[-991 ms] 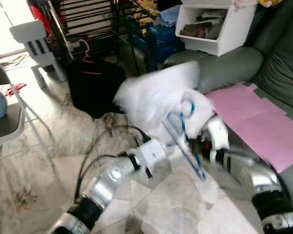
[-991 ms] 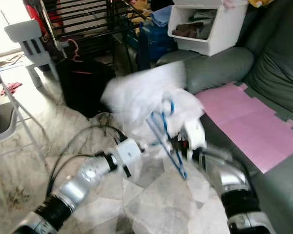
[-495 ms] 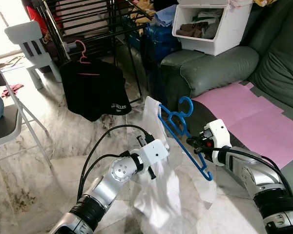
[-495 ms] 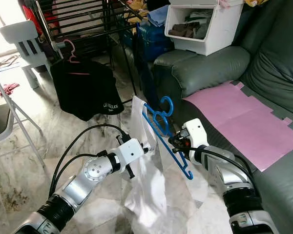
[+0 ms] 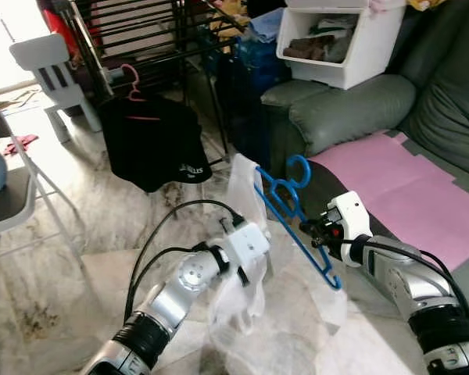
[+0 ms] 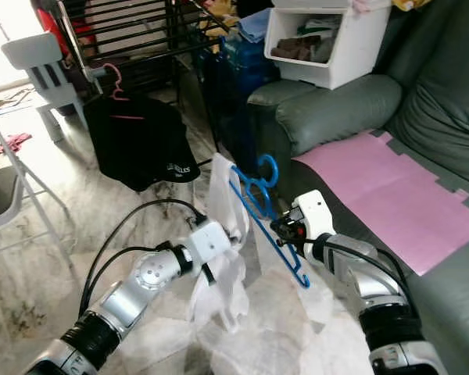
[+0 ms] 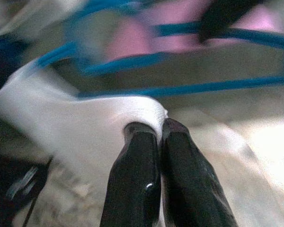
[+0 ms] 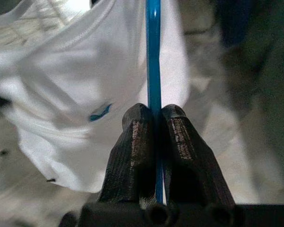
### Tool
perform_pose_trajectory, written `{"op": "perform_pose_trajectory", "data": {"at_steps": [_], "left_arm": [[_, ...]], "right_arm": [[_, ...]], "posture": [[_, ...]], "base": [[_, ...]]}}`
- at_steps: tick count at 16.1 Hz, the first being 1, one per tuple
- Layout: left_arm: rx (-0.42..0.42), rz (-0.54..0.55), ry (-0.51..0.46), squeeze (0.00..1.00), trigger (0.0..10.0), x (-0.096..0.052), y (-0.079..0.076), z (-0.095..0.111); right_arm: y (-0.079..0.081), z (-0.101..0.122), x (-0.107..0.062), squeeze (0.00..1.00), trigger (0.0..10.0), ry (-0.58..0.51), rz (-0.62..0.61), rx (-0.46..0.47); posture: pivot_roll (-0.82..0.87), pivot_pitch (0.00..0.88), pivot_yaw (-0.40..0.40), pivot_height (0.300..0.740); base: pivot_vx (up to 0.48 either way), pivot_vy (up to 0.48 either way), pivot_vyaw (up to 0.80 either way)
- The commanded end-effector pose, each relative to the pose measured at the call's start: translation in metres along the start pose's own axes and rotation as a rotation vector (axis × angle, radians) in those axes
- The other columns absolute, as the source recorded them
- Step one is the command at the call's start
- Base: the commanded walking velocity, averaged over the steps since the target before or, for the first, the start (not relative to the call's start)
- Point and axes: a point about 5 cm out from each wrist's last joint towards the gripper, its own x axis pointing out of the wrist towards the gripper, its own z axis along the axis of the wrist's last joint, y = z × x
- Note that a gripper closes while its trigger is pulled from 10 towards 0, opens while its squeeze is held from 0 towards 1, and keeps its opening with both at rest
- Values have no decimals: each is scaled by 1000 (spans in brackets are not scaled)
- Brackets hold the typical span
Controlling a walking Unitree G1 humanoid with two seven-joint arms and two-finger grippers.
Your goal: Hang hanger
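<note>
The right pincer [image 8: 154, 118] clenches the blue hanger [image 5: 297, 226]; the left pincer [image 7: 160, 135] pinches the white shirt [image 5: 242, 187] draped on it.

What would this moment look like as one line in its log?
left hand: shut on white garment | right hand: shut on blue hanger | hanger: not yet hung

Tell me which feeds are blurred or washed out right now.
Left wrist view: soft, blue hanger smeared; fingers fairly sharp on the white garment. Right wrist view: fingers crisp, background blurred. Eye views: mostly sharp, overexposed around the white chair.
</note>
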Motion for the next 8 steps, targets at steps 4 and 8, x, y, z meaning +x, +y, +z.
{"op": "perform_pose_trajectory", "data": {"at_steps": [4,8], "left_arm": [[-92,263,4,0,10000,-13,42,-8],[-150,274,-7,0,10000,-15,41,-12]], "right_arm": [[-5,32,5,0,10000,-193,-91,-77],[2,33,11,0,10000,-227,-98,-131]], "posture": [[-169,0,48,740],[-169,0,42,740]], "base": [[0,0,0],[0,0,0]]}}
